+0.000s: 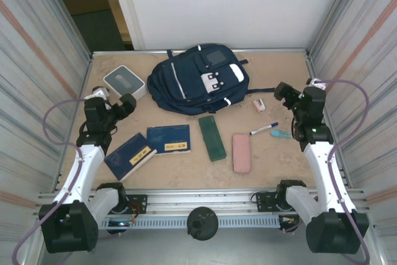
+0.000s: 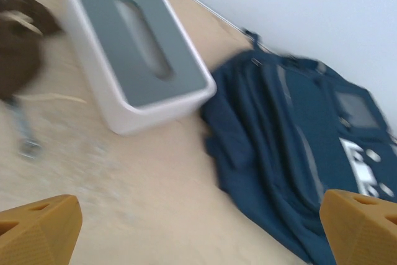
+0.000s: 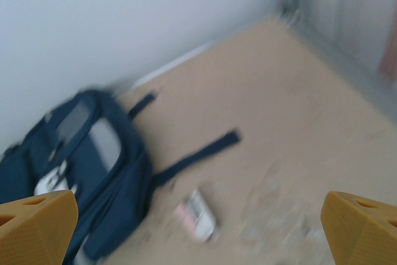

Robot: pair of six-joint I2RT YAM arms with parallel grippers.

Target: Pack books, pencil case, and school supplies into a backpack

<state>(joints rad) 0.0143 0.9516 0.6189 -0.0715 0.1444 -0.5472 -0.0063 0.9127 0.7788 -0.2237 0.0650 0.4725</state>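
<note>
The navy backpack (image 1: 198, 79) lies flat at the back of the table, also in the left wrist view (image 2: 298, 141) and the right wrist view (image 3: 80, 172). Two dark-blue books (image 1: 129, 156) (image 1: 169, 138) lie at the front left. Beside them are a dark green pencil case (image 1: 212, 138) and a pink one (image 1: 242, 152). A white marker with a blue cap (image 1: 263, 129), a teal item (image 1: 280, 133) and a small pink-and-white item (image 1: 258, 105) (image 3: 197, 215) lie to the right. My left gripper (image 1: 127, 105) (image 2: 198, 228) hovers open left of the backpack. My right gripper (image 1: 282, 91) (image 3: 198, 228) hovers open to its right.
A white-and-grey square box (image 1: 124, 83) (image 2: 139, 60) stands at the back left, close to the backpack and my left gripper. A loose backpack strap (image 3: 198, 153) trails across the table on the right. Corrugated metal walls close in both sides.
</note>
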